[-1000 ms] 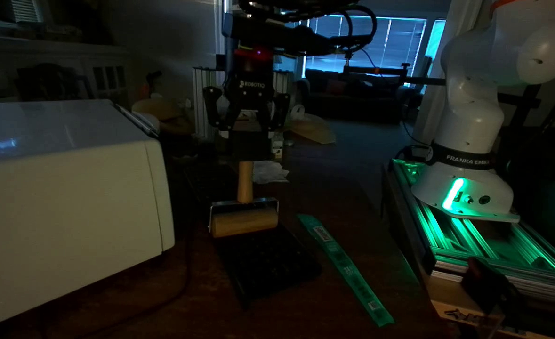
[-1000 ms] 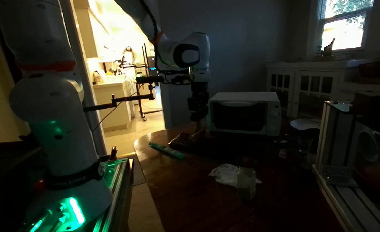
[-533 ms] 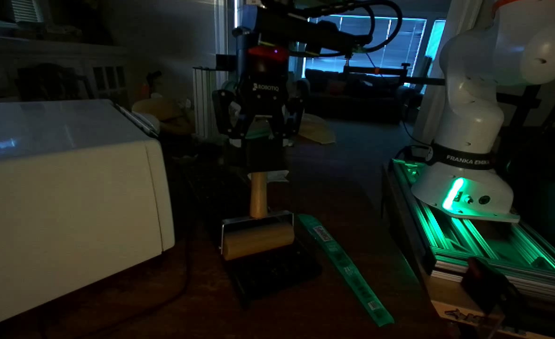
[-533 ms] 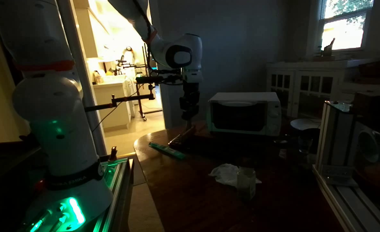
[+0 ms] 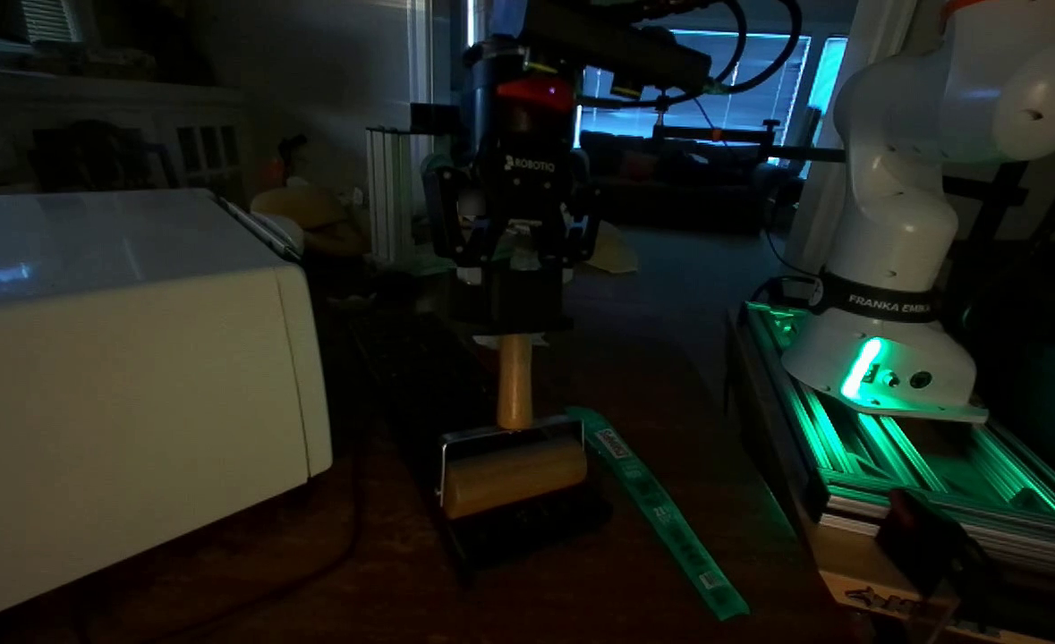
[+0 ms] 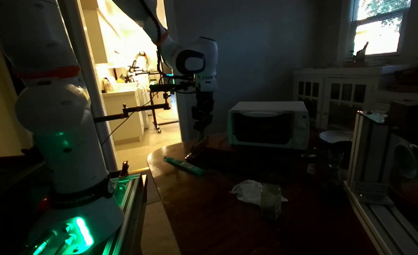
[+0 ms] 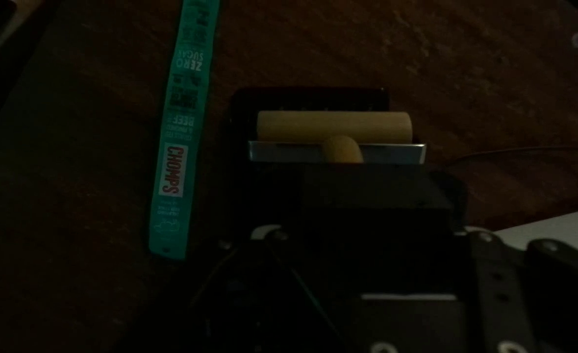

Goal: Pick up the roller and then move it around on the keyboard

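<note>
Roller (image 5: 516,478) tan; keyboard (image 5: 536,528) near-black; strip (image 7: 181,120) green, label (image 7: 173,170) white, red-lettered; fingers (image 5: 527,300) black.

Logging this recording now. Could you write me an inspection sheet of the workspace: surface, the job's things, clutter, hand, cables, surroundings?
Surface: dark-brown wooden table, glossy where light falls.
Job's things: roller held handle-up, its cylinder at one end of the keyboard; contact too dark to tell. Keyboard lies flat, partly hidden.
Clutter: green wrapper beside the keyboard; white toaster oven on its other side; crumpled white sheet and clear container close together.
Grasp: hand shut on the roller's handle.
Cables: thin cord on the table; black cables looping above the hand.
Surroundings: dim room, lit kitchen through a doorway, bright window.
</note>
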Controlling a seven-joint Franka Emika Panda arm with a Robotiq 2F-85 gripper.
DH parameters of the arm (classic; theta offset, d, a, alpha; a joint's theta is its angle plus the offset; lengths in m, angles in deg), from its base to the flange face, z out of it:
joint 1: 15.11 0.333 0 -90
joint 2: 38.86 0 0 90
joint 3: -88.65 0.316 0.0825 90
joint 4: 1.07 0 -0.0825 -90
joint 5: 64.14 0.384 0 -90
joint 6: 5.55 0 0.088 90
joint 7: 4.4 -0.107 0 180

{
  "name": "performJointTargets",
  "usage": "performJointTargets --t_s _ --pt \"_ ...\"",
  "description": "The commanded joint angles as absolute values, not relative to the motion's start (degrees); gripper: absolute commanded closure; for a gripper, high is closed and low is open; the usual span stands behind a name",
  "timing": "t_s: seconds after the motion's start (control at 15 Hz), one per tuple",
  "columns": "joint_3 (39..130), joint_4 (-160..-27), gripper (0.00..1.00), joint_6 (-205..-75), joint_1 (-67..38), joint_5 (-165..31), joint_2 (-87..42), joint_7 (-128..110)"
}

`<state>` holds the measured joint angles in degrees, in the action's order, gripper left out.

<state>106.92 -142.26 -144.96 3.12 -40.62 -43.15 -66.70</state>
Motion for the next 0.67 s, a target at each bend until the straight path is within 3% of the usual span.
performJointTargets --t_s 0.0,0.6 --pt "106.15 -144.38 0.67 -143.86 2.74 -37.59 -45.43 -63.55" --pt "104.80 -144.73 0.67 -144.30 1.20 -39.27 -43.94 -62.94"
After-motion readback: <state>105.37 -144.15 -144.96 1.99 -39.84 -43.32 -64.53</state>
